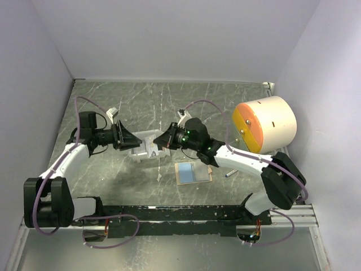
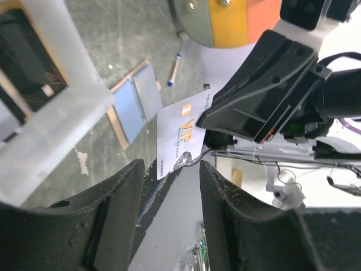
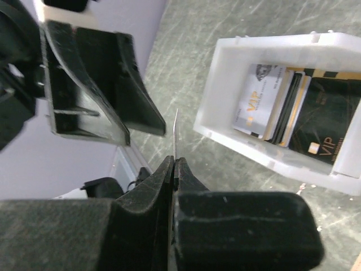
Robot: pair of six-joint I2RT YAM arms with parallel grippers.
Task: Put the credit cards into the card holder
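Note:
My right gripper is shut on one edge of a white credit card printed with VIP, which shows edge-on in the right wrist view. It holds the card in the air above the white tray. My left gripper faces it with its jaws open. The card's free end lies just off the fingertips and touches neither. More credit cards, white, black and gold-edged, lie stacked in the tray. The card holder lies open and flat on the table, to the right of the tray, its grey-blue pockets up.
A large cream drum with an orange face stands at the back right. A thin pen lies right of the card holder. Both grippers meet over the tray. White walls close in the dark marbled table.

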